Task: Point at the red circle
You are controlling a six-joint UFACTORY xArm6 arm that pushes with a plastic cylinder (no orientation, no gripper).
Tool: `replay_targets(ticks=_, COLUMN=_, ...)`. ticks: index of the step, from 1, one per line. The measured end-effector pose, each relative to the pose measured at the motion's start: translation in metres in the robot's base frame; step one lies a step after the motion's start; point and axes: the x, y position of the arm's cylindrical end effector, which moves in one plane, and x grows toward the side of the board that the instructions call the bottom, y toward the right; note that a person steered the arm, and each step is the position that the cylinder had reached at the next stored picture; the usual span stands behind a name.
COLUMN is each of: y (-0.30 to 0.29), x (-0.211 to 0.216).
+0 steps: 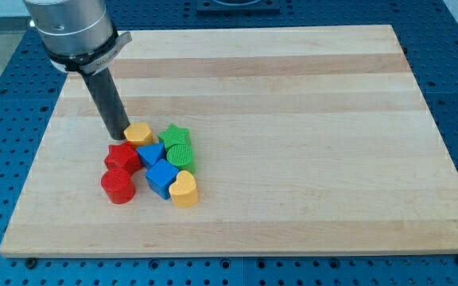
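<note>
My tip [118, 134] sits on the desk [308, 119], touching the yellow block [139, 133]. The red circle [118, 186] is lower down, past the red star [122, 156]. There's no gripper to see, and I think the pointing isn't done yet.

A yellow block [139, 133] is sitting at the cluster's top, beside a green star [174, 133]. A red star [123, 156], blue triangle [150, 154] and green circle [180, 156] are lying below. A blue cube [161, 178] is touching a yellow heart [184, 189] on the wooden desk [308, 119].
</note>
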Motion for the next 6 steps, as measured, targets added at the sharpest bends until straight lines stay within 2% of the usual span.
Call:
replay_targets(ticks=2, y=0.009, x=-0.004)
replay_targets(ticks=3, y=-0.038, x=-0.018)
replay_targets(ticks=4, y=-0.056, x=-0.006)
replay_targets(ticks=6, y=-0.068, x=0.108)
